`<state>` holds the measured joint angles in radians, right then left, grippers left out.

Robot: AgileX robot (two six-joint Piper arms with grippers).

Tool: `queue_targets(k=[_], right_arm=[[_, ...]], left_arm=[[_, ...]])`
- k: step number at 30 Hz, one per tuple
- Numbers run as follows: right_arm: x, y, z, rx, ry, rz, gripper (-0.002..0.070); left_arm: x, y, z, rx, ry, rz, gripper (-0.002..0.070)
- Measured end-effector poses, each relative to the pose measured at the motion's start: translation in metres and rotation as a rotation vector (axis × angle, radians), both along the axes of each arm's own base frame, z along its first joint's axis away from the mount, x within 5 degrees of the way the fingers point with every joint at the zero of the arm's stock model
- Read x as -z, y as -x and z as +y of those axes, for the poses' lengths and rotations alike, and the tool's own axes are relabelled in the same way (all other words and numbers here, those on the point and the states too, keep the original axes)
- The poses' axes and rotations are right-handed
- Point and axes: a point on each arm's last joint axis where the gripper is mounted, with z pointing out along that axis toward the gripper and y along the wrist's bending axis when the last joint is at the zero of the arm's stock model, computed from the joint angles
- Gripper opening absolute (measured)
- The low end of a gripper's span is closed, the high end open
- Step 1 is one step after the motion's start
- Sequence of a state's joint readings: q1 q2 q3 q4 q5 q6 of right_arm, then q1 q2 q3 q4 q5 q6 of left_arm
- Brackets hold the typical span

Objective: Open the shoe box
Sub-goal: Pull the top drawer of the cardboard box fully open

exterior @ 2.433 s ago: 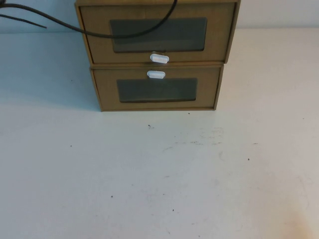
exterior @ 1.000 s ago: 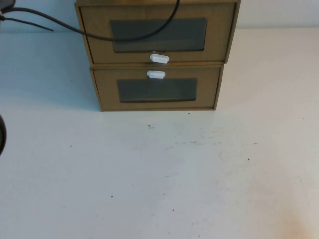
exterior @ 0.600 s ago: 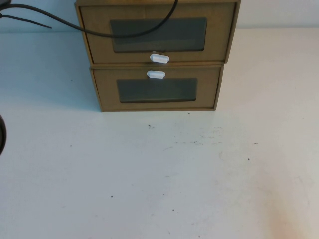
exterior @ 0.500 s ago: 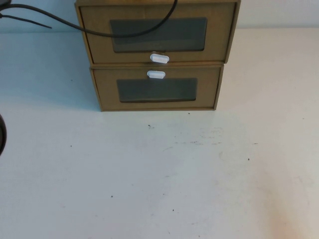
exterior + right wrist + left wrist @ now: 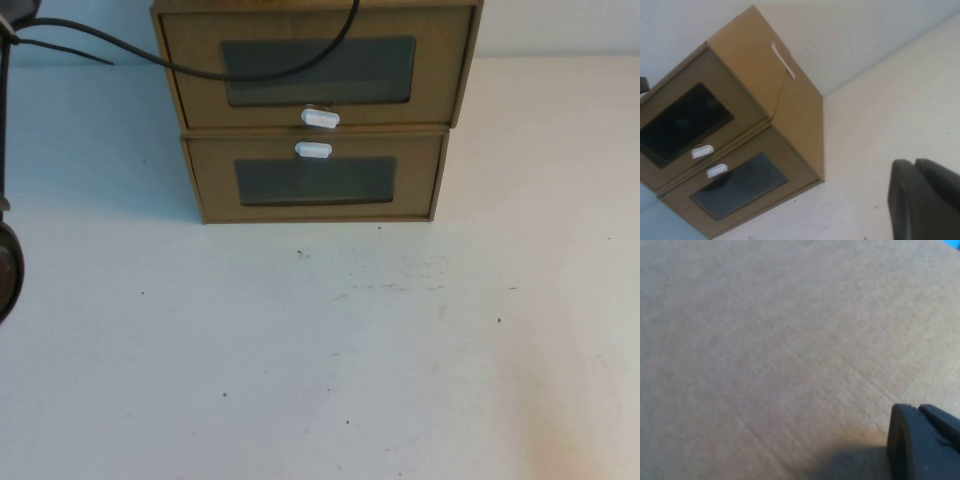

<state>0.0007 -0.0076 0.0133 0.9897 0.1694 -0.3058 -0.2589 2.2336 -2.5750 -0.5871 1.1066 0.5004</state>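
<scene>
Two brown cardboard shoe boxes stand stacked at the back of the table, both closed. The upper box point(image 5: 315, 65) and the lower box point(image 5: 315, 182) each have a dark window and a white handle point(image 5: 320, 117) point(image 5: 313, 150). The right wrist view shows the stack point(image 5: 740, 65) from the right side. My left gripper point(image 5: 917, 410) is shut and empty, close against a plain cardboard surface point(image 5: 765, 350). Its arm point(image 5: 5, 270) only shows at the left edge of the high view. My right gripper point(image 5: 914, 165) is shut and empty over the table, well away from the boxes.
A black cable point(image 5: 250, 70) hangs across the upper box's window. The white table point(image 5: 330, 350) stretches wide in front of the boxes. A white strip point(image 5: 783, 60) marks the upper box's side.
The dark part of the left arm at the left edge has come further into view and the cable has shifted slightly. The boxes have not moved.
</scene>
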Motion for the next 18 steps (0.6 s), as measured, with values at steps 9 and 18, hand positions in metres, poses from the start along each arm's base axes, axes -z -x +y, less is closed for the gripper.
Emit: queue_targets(k=[9,18], right_arm=[[-0.065,-0.021,0.017,-0.224,0.183,0.201,-0.0014],[-0.099,-0.066,0.033,-0.504,0.456,0.406,-0.0014]], left_arm=[[0.001,-0.001,0.0,-0.006,0.009,0.006,-0.0004],[0.001,-0.001,0.0,-0.01,0.014,0.012,-0.0004]])
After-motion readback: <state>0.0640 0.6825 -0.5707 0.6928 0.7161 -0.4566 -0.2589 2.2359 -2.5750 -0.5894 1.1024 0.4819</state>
